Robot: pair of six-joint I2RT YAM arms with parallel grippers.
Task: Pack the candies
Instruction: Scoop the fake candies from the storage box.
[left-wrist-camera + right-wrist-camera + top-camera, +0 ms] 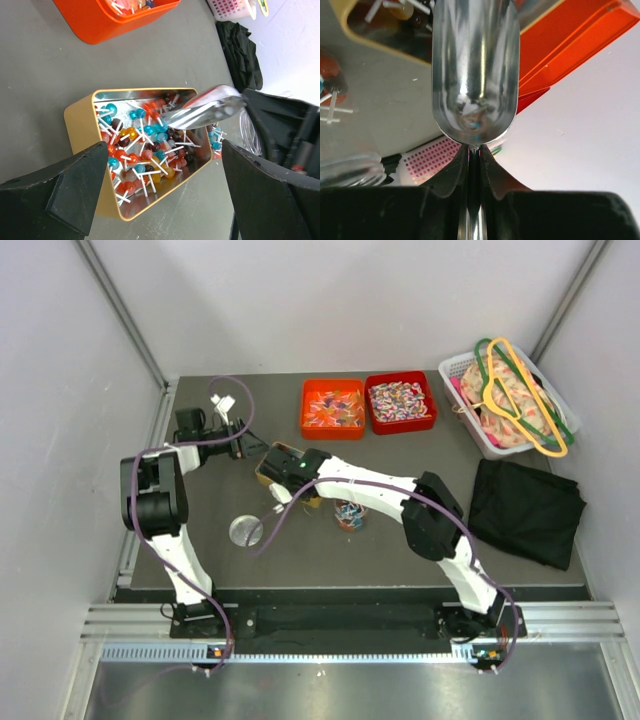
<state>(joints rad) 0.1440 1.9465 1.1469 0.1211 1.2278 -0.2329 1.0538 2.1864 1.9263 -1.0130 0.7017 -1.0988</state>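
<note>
Roughly midway, I judge: most candies lie heaped in the gold tin, while the clear jar holds only some, its lid off to the left. The right claw is clamped on the metal scoop, its bowl near empty, above the tin's rim. The left claw gapes wide, holding nothing, close by the tin. The arms crowd there; the tabletop offers room rightward

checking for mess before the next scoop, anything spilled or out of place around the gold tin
Probably not: a few small coloured lollipops on white sticks seem to lie just outside the gold rectangular metal tin, inside the clear jar. They don't look spilled.
</note>
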